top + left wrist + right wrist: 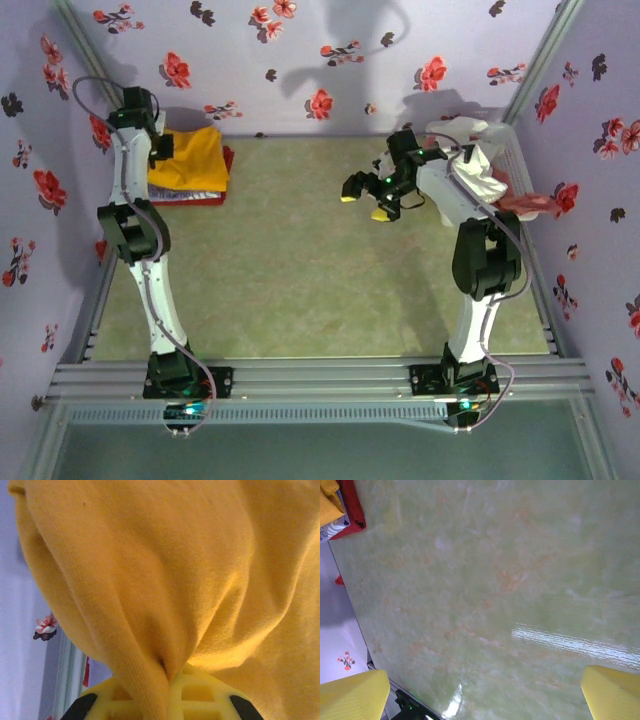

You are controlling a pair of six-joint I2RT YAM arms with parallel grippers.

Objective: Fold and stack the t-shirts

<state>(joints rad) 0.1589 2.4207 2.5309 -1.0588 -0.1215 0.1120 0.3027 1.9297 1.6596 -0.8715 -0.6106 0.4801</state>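
At the table's [300, 290] far left corner the left gripper [169, 676] is pinched tight on a fold of the mustard-orange t-shirt [192, 152], which lies on top of a small stack. A lavender t-shirt [190, 191] and a red t-shirt [226, 163] peek out from under it. Toward the far right, the right gripper [364, 205] hangs over bare tabletop with its yellow fingers [355, 697] spread wide and nothing between them. Behind it, at the far right corner, a white t-shirt [482, 150] lies crumpled, with a pink t-shirt [532, 203] draped over the right edge.
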